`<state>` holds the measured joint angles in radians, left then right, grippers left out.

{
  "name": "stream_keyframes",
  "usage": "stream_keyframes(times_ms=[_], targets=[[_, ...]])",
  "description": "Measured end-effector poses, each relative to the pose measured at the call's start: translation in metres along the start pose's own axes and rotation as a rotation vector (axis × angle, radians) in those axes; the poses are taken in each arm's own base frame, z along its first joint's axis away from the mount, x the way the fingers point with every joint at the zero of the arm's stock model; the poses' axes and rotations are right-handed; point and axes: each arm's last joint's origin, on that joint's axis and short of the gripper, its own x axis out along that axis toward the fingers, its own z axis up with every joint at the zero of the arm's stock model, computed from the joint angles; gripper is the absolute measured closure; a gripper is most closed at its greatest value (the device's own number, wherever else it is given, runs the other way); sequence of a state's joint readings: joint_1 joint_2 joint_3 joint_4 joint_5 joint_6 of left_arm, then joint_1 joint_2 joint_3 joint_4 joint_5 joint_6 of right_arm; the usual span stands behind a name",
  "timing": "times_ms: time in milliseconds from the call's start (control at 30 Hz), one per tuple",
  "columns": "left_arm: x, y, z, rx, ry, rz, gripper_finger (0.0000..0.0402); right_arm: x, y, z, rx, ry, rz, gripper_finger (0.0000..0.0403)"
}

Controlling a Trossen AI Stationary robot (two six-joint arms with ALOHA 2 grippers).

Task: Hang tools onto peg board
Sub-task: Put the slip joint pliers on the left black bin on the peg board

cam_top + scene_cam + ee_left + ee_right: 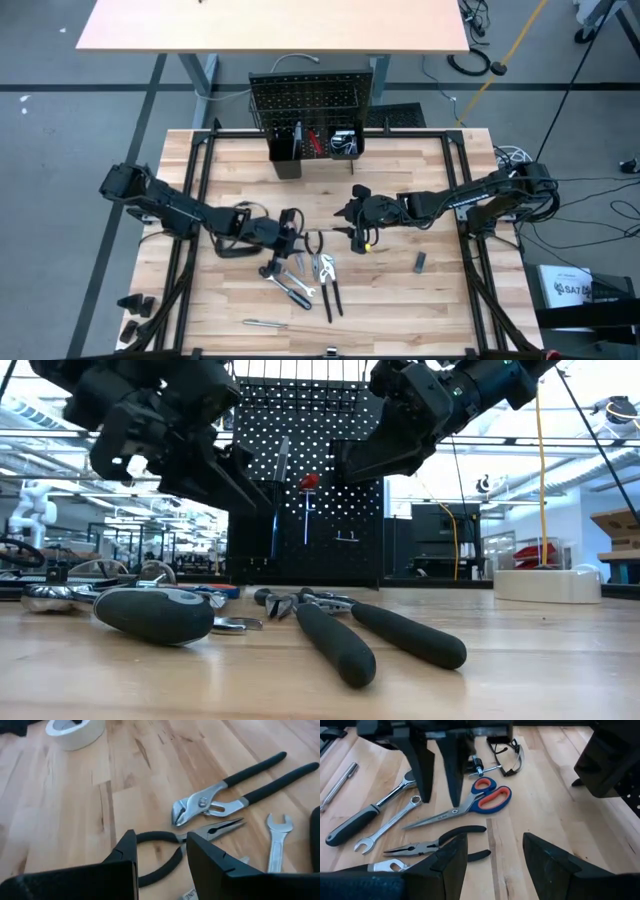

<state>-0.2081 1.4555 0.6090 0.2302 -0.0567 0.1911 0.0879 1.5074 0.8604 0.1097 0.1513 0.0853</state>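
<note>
The tools lie loose on the wooden table. The needle-nose pliers [210, 831], the groove-joint pliers [227, 795] and a wrench [275, 845] lie flat in front of my left gripper [160, 842]. It hovers open above the black pliers handles, fingers slanting down, touching nothing. My right gripper [495, 842] is also open and holds nothing. It hangs over the table opposite, facing the red-handled scissors [470, 806], the safety glasses [509, 755] and the ratchet wrench [355, 822]. The peg board [310, 95] stands upright at the table's far edge.
A white tape roll [75, 731] sits to the right of the tools. A small dark block [420, 262] lies near the right edge and a thin metal tool [265, 323] near the front edge. Black bins [315, 145] stand at the board's foot.
</note>
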Motion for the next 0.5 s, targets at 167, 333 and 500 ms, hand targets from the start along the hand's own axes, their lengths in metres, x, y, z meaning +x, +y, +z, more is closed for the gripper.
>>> stream_keyframes(times_ms=[167,333,500], targets=[[0.014,0.006,-0.005,-0.012,0.029,-0.093,0.0300,0.000,0.000,0.000,0.000,0.000,0.000,0.0218],[0.032,0.009,0.001,0.190,0.146,-0.132,0.0300,0.000,0.000,0.000,0.000,0.000,0.000,0.0218],[0.035,0.015,0.010,0.367,0.293,-0.113,0.0300,0.000,0.000,0.000,0.000,0.003,0.000,0.0218]])
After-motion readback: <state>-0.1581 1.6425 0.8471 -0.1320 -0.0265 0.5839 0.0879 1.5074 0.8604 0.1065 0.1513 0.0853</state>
